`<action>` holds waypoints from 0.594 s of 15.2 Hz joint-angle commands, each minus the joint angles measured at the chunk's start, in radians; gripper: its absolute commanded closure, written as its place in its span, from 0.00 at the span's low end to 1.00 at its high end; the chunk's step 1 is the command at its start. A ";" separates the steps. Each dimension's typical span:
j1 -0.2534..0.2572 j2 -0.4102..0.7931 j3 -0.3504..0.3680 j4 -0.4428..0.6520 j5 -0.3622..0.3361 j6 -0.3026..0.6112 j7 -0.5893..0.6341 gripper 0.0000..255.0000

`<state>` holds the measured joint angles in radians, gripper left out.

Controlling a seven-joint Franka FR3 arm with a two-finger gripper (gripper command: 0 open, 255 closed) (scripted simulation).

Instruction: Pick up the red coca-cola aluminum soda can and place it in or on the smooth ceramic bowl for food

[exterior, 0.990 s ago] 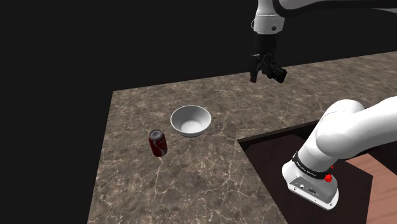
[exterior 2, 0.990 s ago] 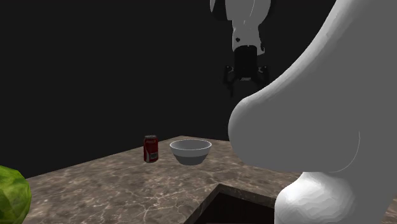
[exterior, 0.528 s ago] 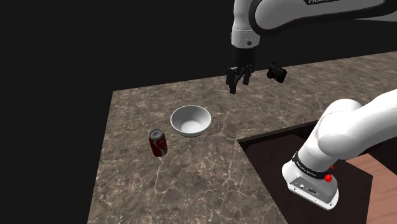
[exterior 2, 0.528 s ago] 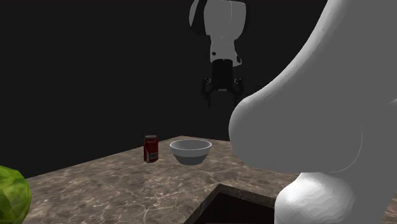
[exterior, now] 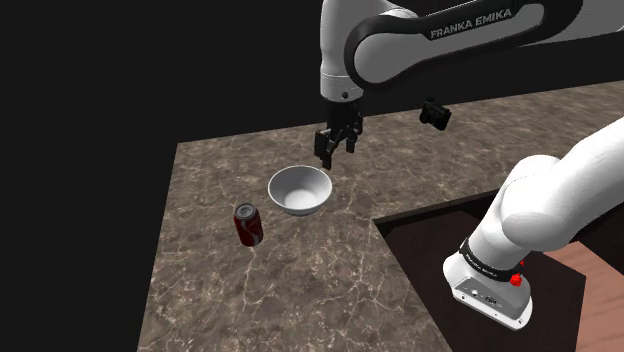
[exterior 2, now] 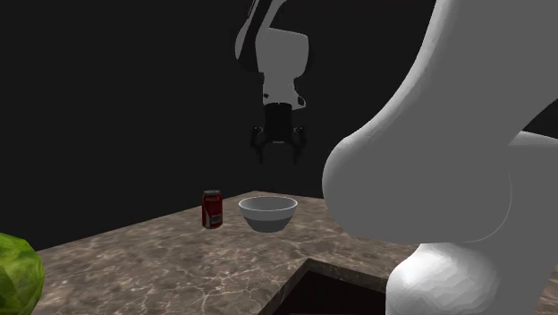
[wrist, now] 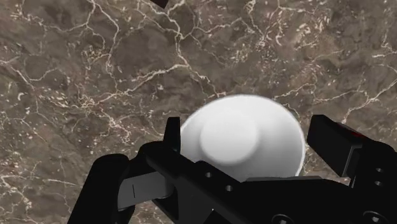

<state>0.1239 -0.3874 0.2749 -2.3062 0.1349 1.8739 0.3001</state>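
A brown marble worktop [exterior: 260,290] with pale veins spread across the scene, and its veining ran in all directions in the wrist view [wrist: 95,76]. A dark, straight-edged recess [exterior: 425,245] was cut into its near side. A green, leafy-looking ball [exterior 2: 16,273] sat at the worktop's [exterior 2: 161,259] near corner, partly cropped, in the second exterior view's lower left. Beyond the far edges lay a black area [exterior: 100,80].
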 commanded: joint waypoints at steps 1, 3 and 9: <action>0.008 0.056 0.032 0.030 -0.003 0.035 0.039 0.00; 0.016 0.119 0.064 0.065 -0.014 0.070 0.079 0.00; 0.042 0.324 0.146 0.198 -0.087 0.153 0.212 0.00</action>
<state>0.1580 -0.1019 0.4043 -2.1328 0.0633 2.0114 0.4819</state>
